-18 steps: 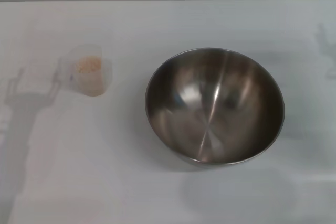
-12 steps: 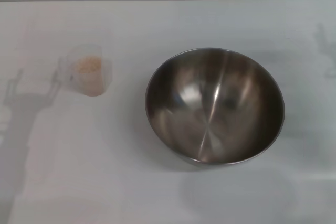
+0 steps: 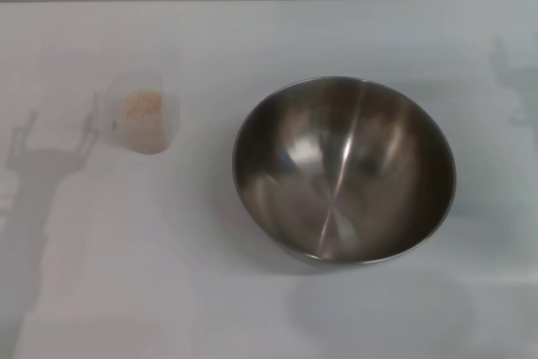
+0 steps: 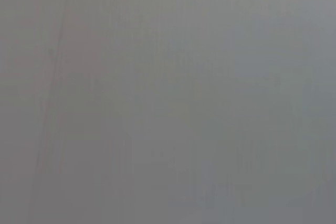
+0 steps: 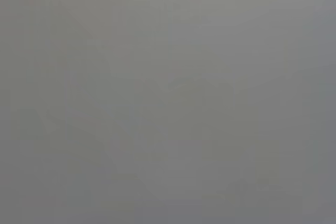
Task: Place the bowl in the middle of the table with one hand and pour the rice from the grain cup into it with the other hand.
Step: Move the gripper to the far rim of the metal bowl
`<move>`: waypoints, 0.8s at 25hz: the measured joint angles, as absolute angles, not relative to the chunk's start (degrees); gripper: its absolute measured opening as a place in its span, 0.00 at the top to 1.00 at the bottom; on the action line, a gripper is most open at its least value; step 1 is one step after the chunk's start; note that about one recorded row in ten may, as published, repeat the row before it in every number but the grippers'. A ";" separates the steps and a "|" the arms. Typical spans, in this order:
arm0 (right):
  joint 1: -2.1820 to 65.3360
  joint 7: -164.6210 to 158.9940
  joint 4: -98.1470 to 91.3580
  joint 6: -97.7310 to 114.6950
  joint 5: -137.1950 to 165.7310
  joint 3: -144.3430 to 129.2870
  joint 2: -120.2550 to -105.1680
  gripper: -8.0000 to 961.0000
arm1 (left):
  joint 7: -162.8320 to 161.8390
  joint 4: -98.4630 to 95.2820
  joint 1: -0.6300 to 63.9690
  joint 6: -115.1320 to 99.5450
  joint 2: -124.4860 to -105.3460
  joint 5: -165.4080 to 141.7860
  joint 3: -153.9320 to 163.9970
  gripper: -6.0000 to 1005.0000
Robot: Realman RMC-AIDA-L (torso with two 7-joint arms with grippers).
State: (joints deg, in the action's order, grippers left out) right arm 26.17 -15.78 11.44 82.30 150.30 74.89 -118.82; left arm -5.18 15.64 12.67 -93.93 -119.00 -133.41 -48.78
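Head view: neither gripper appears; jaw state cannot be told.
Bowl: large round stainless-steel mixing bowl (image 3: 345,170), upright, empty, resting on the plain white table (image 3: 252,39), apparently a little right of the middle.
Cup: small translucent plastic grain cup (image 3: 143,113) stands left of the bowl, well apart, upright, likely so its pale beige rice (image 3: 140,104) stays in.
Room: open tabletop surrounds the bowl; far table edge lies beyond it.
Wrist views: plain grey only.
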 joint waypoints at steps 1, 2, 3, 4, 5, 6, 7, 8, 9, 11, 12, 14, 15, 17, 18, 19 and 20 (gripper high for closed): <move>26.19 -17.42 11.47 81.87 150.31 73.41 -118.40 0.23 | -5.19 15.64 12.67 -93.93 -119.00 -133.41 -48.78 0.19; 26.19 -19.29 11.49 81.38 150.35 71.87 -117.89 0.23 | -5.18 15.64 12.72 -93.88 -119.01 -133.41 -48.78 0.19; 26.23 -21.02 11.52 80.92 150.45 70.47 -117.24 0.23 | -5.18 15.64 12.82 -93.86 -119.00 -133.42 -48.78 0.19; 26.29 -23.13 11.53 80.52 150.85 68.87 -116.43 0.23 | -5.18 15.64 12.82 -93.86 -119.00 -133.42 -48.78 0.19; 26.37 -25.26 11.57 80.25 151.35 67.41 -115.47 0.23 | -5.18 15.64 12.88 -93.86 -118.98 -133.41 -48.78 0.19; 26.39 -27.57 11.81 80.18 152.43 66.18 -114.43 0.24 | -5.18 15.64 12.93 -93.86 -118.97 -133.42 -48.78 0.19; 26.43 -29.79 12.10 80.15 153.92 65.40 -113.41 0.24 | -5.19 15.64 12.98 -93.86 -118.94 -133.41 -48.78 0.19; 26.45 -31.89 12.45 80.13 155.48 64.94 -112.52 0.24 | -5.18 15.64 13.00 -93.86 -118.94 -133.42 -48.78 0.19; 26.45 -33.79 12.89 80.11 157.40 64.86 -111.51 0.24 | -5.19 15.64 13.03 -93.86 -118.93 -133.41 -48.78 0.19; 26.50 -36.88 13.50 80.02 160.97 64.82 -109.91 0.24 | -5.18 15.64 13.07 -93.86 -118.92 -133.41 -48.78 0.19; 26.56 -37.96 13.79 79.92 162.68 64.89 -109.23 0.24 | -5.18 15.64 13.10 -93.86 -118.92 -133.42 -48.78 0.19; 26.83 -39.87 14.24 79.35 165.50 65.14 -108.11 0.24 | -5.18 15.64 13.16 -93.86 -118.91 -133.42 -48.78 0.19; 27.01 -40.68 14.33 78.82 166.08 65.19 -107.80 0.24 | -5.18 15.64 13.18 -93.86 -118.89 -133.42 -48.78 0.19; 27.38 -41.77 14.43 77.39 166.44 65.30 -107.42 0.24 | -5.18 15.64 13.19 -93.89 -118.85 -133.42 -48.78 0.19; 27.55 -42.00 14.47 76.37 166.46 65.43 -107.29 0.24 | -5.18 15.64 13.19 -93.93 -118.84 -133.42 -48.78 0.19; 27.70 -41.82 14.54 75.18 166.46 65.83 -107.28 0.24 | -5.18 15.64 13.19 -93.96 -118.83 -133.42 -48.78 0.19; 27.79 -40.73 14.73 73.81 166.45 66.52 -107.39 0.24 | -5.19 15.64 13.18 -93.97 -118.83 -133.42 -48.78 0.18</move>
State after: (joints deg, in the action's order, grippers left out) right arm 27.79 -40.73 14.73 73.81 166.45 66.52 -107.39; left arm -5.18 15.64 13.18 -93.97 -118.83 -133.42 -48.78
